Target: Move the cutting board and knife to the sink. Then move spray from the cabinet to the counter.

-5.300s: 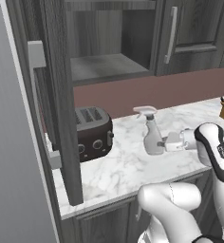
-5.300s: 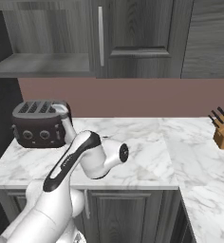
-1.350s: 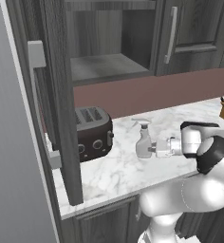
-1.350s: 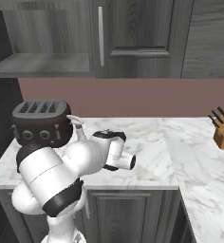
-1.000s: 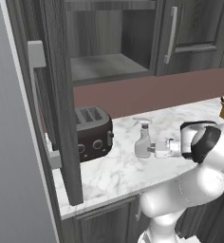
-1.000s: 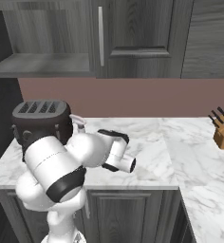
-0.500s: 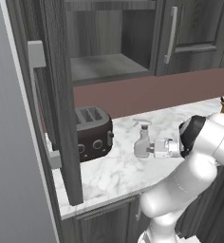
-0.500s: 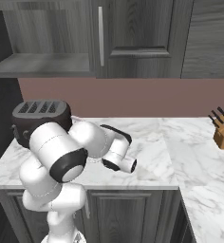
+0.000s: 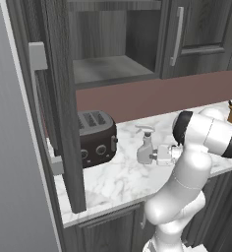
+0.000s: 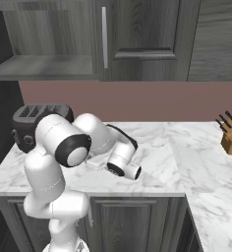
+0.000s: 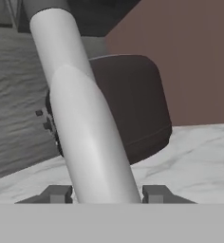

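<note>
Gripping spray (image 9: 145,145) w/ hand (image 9: 154,155), toaster (image 9: 95,137) beside

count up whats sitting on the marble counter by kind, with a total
spray bottle: 1
toaster: 1
knife block: 1
total: 3

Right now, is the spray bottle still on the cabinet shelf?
No, the spray bottle stands upright on the counter, held by the gripper.
</note>
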Controlling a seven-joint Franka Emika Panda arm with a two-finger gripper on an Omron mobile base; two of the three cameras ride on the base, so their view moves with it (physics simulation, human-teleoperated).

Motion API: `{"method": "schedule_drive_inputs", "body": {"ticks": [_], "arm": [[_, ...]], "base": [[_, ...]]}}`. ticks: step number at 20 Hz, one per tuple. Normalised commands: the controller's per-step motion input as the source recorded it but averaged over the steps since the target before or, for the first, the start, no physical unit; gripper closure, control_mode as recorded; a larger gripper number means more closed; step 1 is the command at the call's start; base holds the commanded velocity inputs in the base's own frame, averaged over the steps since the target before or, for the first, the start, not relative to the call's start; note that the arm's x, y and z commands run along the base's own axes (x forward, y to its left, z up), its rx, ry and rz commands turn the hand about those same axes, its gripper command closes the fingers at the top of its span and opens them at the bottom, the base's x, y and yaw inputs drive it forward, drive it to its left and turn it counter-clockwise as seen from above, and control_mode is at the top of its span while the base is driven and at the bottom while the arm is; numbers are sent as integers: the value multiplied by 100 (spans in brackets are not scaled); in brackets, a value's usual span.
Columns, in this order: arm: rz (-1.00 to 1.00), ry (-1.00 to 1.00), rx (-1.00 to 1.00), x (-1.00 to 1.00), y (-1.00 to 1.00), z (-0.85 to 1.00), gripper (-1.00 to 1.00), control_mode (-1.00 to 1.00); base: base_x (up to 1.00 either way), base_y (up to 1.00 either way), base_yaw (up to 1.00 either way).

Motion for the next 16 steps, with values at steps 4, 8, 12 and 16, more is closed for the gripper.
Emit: {"method": "schedule_drive_inputs", "body": {"ticks": [4, 8, 12, 16], "arm": [[0, -2, 0, 0, 0, -1, -100, -100], [0, 0, 0, 0, 0, 0, -100, -100], [0, 0, 0, 0, 0, 0, -100, -100], [0, -6, 0, -1, 0, 41, -100, -100]], "base": [[0, 0, 0], [0, 0, 0], [0, 0, 0], [0, 0, 0]]}}
